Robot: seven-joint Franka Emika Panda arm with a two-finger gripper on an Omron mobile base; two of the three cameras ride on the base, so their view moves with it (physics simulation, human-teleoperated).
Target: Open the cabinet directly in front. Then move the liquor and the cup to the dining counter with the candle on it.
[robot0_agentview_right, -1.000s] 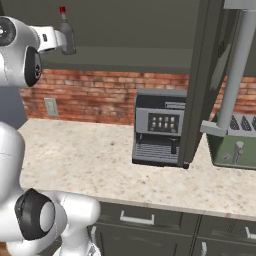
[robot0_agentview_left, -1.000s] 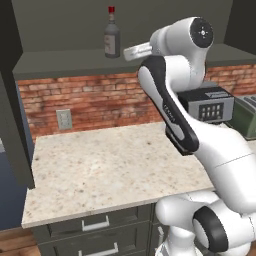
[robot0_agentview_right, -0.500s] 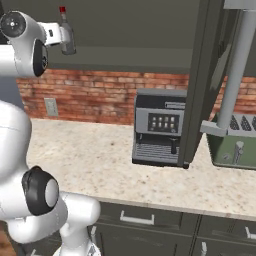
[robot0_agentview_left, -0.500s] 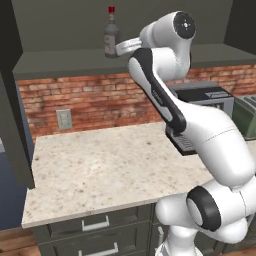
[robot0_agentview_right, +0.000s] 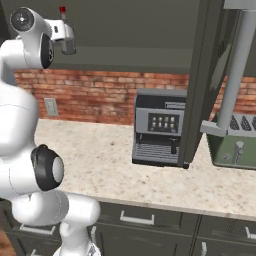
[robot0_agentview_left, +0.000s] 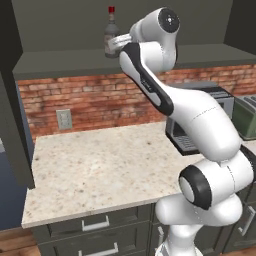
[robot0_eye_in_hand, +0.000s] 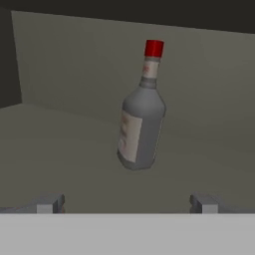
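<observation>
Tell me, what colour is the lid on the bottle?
Red. The liquor has a bright red cap, seen best in the hand view.

**Arm reaching up at the bottle on the cabinet shelf**

The cabinet [robot0_agentview_left: 150, 55] is open at the top of the frame, and the liquor [robot0_agentview_left: 111, 33] stands upright on its shelf, upper middle. The white arm rises from the lower right and bends up, its gripper [robot0_agentview_left: 116, 44] open and still short of the bottle. Below is a red brick wall [robot0_agentview_left: 85, 97], a speckled beige worktop [robot0_agentview_left: 100, 167], a coffee machine [robot0_agentview_left: 207, 107] at right behind the arm, and 2 drawers [robot0_agentview_left: 95, 232] along the bottom.
</observation>
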